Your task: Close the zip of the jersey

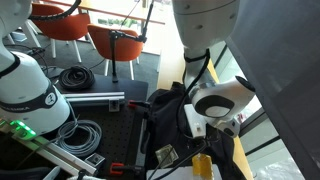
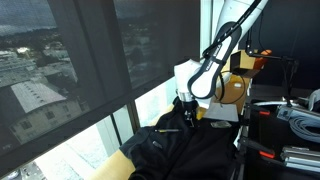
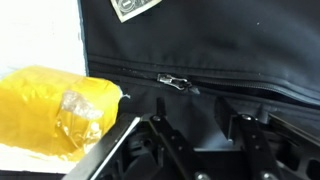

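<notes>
Pale paper (image 3: 137, 8) on the jersey (image 3: 230, 50) seems to be a dollar bill.

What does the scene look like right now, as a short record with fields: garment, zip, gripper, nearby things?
garment: black jersey, lying crumpled beside the window
zip: zip pull lies flat on the zip line, not gripped
gripper: gripper open, over the fabric, with the pull just beyond its fingertips
nearby: yellow package beside the jersey; dollar bill on the fabric
</notes>
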